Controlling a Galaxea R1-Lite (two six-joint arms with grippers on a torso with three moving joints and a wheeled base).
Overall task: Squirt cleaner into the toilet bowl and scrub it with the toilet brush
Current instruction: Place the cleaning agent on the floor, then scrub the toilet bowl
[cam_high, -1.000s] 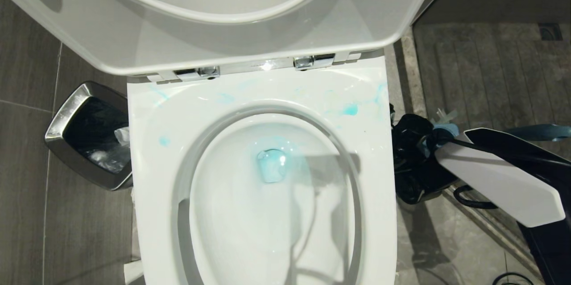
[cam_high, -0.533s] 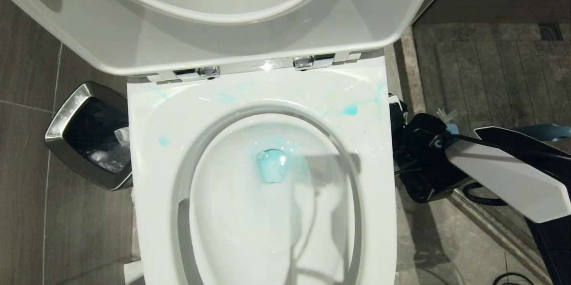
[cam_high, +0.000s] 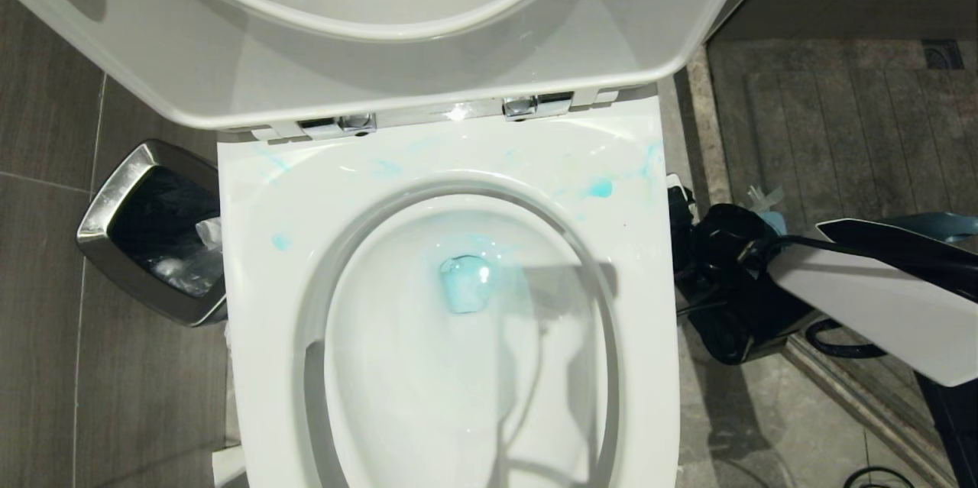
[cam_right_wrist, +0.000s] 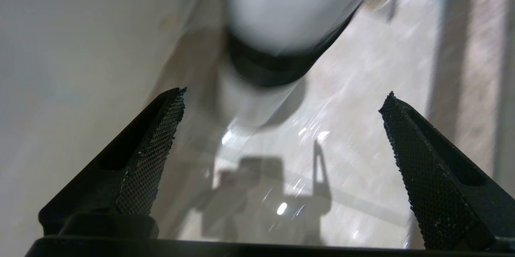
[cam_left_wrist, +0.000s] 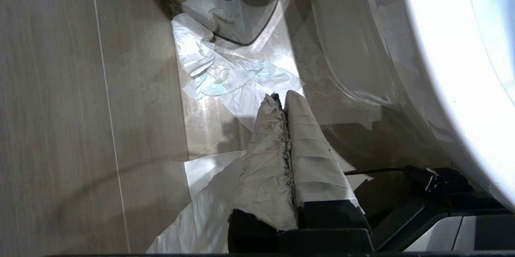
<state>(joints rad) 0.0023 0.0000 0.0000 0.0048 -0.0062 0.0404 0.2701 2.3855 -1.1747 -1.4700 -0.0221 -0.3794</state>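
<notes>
The toilet bowl (cam_high: pixel 260 305) is white and glossy, with its seat and lid (cam_high: pixel 428 83) raised. Turquoise cleaner (cam_high: pixel 464 284) colours the water at the drain, and pale blue smears (cam_high: pixel 600 187) mark the back of the rim. My right gripper (cam_high: pixel 714 274) hangs beside the bowl's right wall, low over the floor. In the right wrist view it (cam_right_wrist: pixel 285 94) is open, with only floor between its fingers and a blurred white object with a black band (cam_right_wrist: pixel 281 27) just ahead. The toilet brush handle (cam_high: pixel 936 225) shows teal behind my right arm. My left gripper (cam_left_wrist: pixel 281 98) is shut and empty, parked low by the bowl's left side.
A steel-rimmed dark waste bin (cam_high: pixel 103 205) stands left of the toilet, with crumpled tissue (cam_left_wrist: pixel 217 76) on the floor by its base. A raised stone kerb (cam_high: pixel 707 129) runs along the right, with darker shower floor beyond. A black cable (cam_high: pixel 833 350) loops under my right arm.
My right arm has drawn back a little, toward the right and the near side of the head view, with its gripper still open beside the bowl. Nothing else has moved.
</notes>
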